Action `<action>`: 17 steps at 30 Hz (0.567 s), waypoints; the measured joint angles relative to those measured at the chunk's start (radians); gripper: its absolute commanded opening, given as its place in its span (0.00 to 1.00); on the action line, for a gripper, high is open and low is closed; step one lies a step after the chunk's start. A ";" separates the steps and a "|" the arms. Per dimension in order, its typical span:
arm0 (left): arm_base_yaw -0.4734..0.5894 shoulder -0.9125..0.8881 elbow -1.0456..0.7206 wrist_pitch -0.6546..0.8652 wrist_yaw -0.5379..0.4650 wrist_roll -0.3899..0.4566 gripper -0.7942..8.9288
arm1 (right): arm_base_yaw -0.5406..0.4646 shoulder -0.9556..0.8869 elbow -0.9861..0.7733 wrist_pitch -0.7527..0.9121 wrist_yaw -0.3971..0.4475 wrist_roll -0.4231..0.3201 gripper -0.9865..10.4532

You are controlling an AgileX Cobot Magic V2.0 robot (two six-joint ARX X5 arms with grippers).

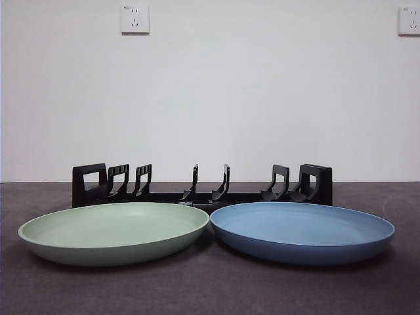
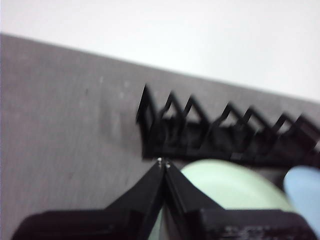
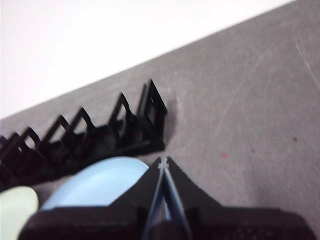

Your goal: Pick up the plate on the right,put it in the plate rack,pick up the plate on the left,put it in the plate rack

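The blue plate (image 1: 302, 231), the one on the right and so the first to move, lies flat on the dark desk (image 1: 210, 289) just in front of the plate rack (image 1: 202, 186), under the rack's right half. Its inner rim meets, or all but meets, the rim of the green plate (image 1: 113, 231), which lies the same way in front of the rack's left half. The rack is empty, its curved prongs upright in pairs between the two boxy end pieces.

Neither plate is held. The right gripper (image 3: 163, 165) is held back on the near side, short of the blue plate and well away from the rack, its jaws pressed together with nothing between them. The left gripper (image 2: 163, 163) is held back short of the green plate, well away from the rack, its jaws likewise closed on nothing. Neither arm shows in the front view, so both are probably well above the desk.

The step in hand appears to be the first pick, not yet begun. To do it well the right jaws should part first, then come forward and down over the blue plate's outer rim, away from the green plate, so that the neighbour is not nudged. One jaw must slip under the shallow lip; a thin, sloped rim may slide out, so the bite should be deep and firm before lifting. The plate then needs tipping upright to drop between a prong pair.
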 measured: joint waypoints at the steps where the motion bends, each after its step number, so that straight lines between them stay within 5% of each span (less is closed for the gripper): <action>1: 0.000 0.019 0.028 0.003 0.000 -0.008 0.07 | 0.000 0.027 0.026 0.001 0.000 0.003 0.08; 9: 0.000 0.259 0.214 0.007 0.020 -0.023 0.08 | 0.000 0.306 0.241 -0.057 -0.008 0.009 0.08; 15: 0.000 0.486 0.346 0.004 0.132 -0.019 0.10 | 0.000 0.551 0.412 -0.145 -0.149 -0.026 0.09; 17: 0.000 0.560 0.386 -0.001 0.174 -0.018 0.22 | 0.000 0.633 0.460 -0.172 -0.213 -0.051 0.09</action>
